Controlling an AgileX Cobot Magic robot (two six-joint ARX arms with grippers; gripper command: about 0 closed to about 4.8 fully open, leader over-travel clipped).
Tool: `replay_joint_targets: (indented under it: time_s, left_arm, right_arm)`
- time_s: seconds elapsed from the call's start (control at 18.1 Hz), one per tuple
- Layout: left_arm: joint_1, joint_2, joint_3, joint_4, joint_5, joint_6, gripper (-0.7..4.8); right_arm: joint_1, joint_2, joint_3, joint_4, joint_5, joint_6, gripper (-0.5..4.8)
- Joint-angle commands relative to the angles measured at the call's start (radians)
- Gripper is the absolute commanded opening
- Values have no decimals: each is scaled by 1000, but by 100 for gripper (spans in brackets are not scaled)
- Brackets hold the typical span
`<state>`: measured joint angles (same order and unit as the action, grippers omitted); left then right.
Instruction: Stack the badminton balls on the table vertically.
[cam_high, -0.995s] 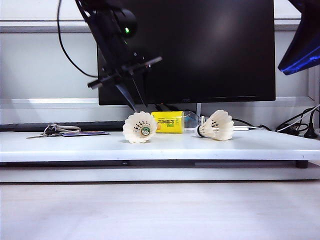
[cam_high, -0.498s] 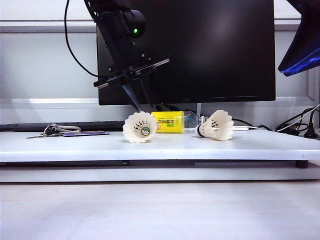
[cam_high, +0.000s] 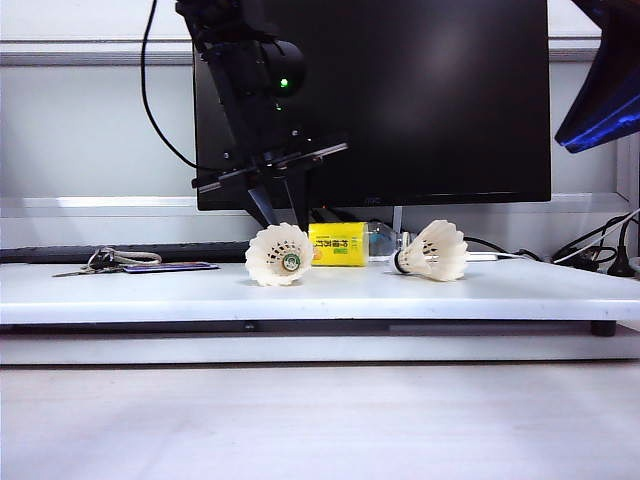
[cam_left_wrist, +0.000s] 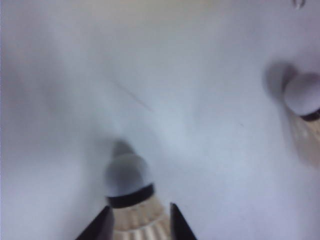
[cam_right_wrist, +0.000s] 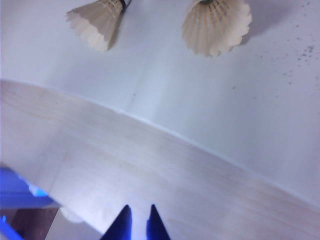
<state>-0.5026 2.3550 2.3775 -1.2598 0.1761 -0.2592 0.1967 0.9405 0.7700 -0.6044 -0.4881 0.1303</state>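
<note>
Approach to grasp. The left gripper, part open and empty, is poised astride the feather skirt of the nearer white shuttlecock lying on the white surface. The jaws are best centred below the dark band before closing gently. The second shuttlecock lies well apart. The right gripper is held closed, empty, above the pale wood-grain front.

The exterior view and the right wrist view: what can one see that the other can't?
Only the exterior view shows the big black monitor, the yellow-labelled clear bottle, the keys and the left gripper behind the left shuttlecock. Only the right wrist view shows the right gripper's jaws, nearly together, over pale wood. Both show two white feather shuttlecocks lying apart on the white table.
</note>
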Motion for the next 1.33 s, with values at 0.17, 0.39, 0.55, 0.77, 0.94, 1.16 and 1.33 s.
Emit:
replay_joint_targets:
  time_s: [0.17, 0.39, 0.55, 0.77, 0.94, 1.16, 1.33]
  left_arm:
    - [-12, 1, 5, -6, -66, 20, 157]
    - [-17, 1, 5, -1, -87, 19, 248]
    - [-19, 1, 5, 16, -82, 16, 250]
    - [-27, 5, 5, 23, -84, 16, 250]
    - [-37, 21, 5, 32, -85, 17, 250]
    - [-42, 32, 4, 35, -98, 20, 250]
    - [-42, 32, 4, 26, -140, 40, 250]
  right_arm:
    - [52, -1, 5, 7, 7, -4, 53]
    - [60, 2, 5, 6, 34, -5, 53]
    - [60, 2, 5, 6, 42, -5, 53]
    - [60, 2, 5, 7, 42, -8, 53]
    - [60, 2, 5, 7, 42, -8, 53]
    - [60, 2, 5, 6, 42, -8, 53]
    - [60, 2, 5, 6, 42, -8, 53]
